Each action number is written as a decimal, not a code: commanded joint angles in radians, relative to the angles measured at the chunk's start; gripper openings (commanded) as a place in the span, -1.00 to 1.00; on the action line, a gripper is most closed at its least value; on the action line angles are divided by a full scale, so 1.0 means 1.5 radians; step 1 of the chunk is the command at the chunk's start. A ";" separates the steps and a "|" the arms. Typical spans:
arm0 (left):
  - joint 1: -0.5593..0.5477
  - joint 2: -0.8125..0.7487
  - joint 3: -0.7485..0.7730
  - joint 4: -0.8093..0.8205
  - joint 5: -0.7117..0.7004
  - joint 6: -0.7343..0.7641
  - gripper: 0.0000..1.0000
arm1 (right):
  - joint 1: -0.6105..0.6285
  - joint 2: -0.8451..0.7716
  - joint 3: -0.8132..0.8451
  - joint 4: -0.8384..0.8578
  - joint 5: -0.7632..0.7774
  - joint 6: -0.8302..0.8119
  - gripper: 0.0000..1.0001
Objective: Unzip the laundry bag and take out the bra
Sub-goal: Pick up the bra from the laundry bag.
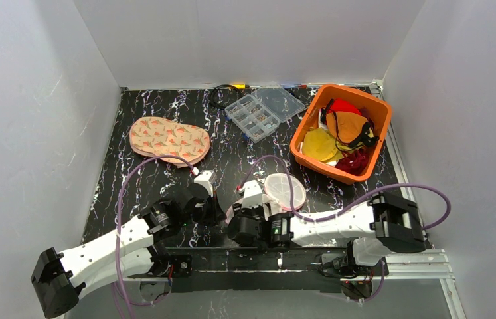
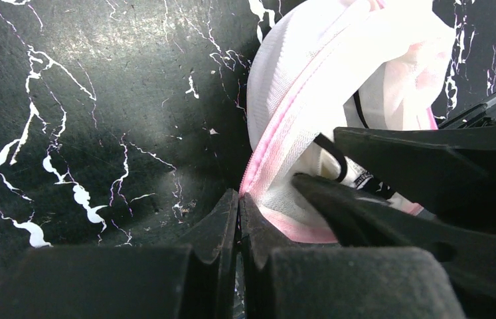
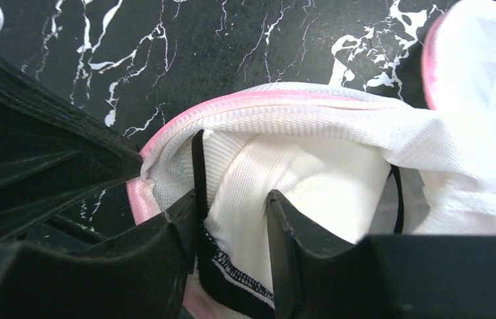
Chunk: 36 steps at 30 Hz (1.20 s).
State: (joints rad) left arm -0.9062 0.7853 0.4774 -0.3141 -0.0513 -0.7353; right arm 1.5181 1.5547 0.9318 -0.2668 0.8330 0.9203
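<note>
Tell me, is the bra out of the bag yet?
Not yet. Done: the bag is unzipped, its pink rim gaping. In hand: the left gripper is shut on that rim, holding the bag, while the right gripper reaches inside with its fingers either side of the white bra; whether it pinches is unclear. Left: pull the bra out, since it sits inside the bag.

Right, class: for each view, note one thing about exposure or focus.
Left wrist: the laundry bag is blown out white at top, the left gripper blurred up close. Right wrist: the bag glares top right. Top external: evenly lit, sharp.
</note>
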 commanded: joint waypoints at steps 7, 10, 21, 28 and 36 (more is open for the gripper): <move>-0.001 -0.004 -0.005 -0.020 -0.026 0.001 -1.00 | -0.003 -0.144 -0.068 -0.013 0.028 0.009 -0.48; -0.002 -0.004 -0.002 -0.019 -0.026 0.000 -1.00 | -0.003 -0.159 -0.068 -0.044 0.037 0.010 -0.62; -0.002 0.006 -0.002 0.010 0.009 -0.010 -1.00 | -0.002 -0.173 -0.042 0.028 -0.033 -0.063 0.53; -0.002 0.006 -0.004 0.013 0.012 -0.013 -1.00 | 0.000 -0.081 0.040 -0.012 0.000 -0.066 0.69; -0.001 0.001 -0.009 0.012 0.013 -0.016 -1.00 | 0.000 -0.031 0.073 -0.088 0.078 -0.028 0.38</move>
State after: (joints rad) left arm -0.9062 0.7956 0.4755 -0.2909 -0.0406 -0.7597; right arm 1.5181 1.4971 0.9955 -0.3336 0.8539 0.8429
